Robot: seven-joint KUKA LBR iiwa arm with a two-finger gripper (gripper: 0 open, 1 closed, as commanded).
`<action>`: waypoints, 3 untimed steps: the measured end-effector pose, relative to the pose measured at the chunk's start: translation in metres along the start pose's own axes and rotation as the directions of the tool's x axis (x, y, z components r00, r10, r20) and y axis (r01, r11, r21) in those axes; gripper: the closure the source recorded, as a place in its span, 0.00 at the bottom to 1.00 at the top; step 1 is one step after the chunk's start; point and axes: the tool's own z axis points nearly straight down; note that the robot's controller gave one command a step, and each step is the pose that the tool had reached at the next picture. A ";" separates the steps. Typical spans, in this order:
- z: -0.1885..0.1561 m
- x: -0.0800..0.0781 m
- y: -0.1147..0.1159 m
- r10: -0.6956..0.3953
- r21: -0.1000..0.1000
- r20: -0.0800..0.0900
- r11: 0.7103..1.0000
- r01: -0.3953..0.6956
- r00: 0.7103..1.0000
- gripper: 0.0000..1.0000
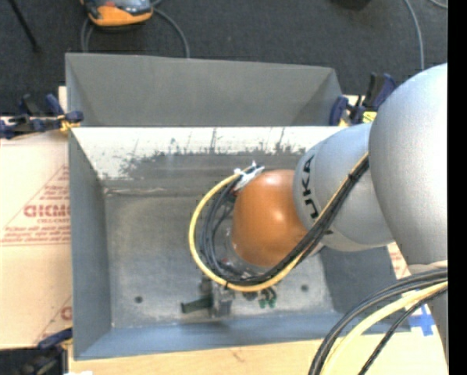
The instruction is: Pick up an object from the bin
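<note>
Dark strip (193, 307) beside tool (220, 303), green bits (266, 299) near.

Silver-grey arm (372, 184) (black KUKA lettering), glossy orange wrist cover (266, 217), looped yellow and black cables (200, 237).

The orange cover (266, 217) and its looped cables (210, 244) hide most of the gripper (218, 301), which pokes out below the cover's lower left. A dark green thing (193, 307) just left of the gripper and green bits (266, 300) under the cover's lower rim are too small to name. Right of the cover, the arm (405, 170) hides the right wall of the bin (89, 233).
</note>
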 end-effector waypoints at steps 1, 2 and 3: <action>0.000 0.000 0.000 0.000 0.000 0.000 1.000 0.000 1.000 1.00; -0.004 0.001 0.000 0.001 0.000 -0.004 1.000 -0.001 1.000 1.00; -0.027 0.003 0.000 0.001 0.000 -0.010 1.000 -0.001 1.000 1.00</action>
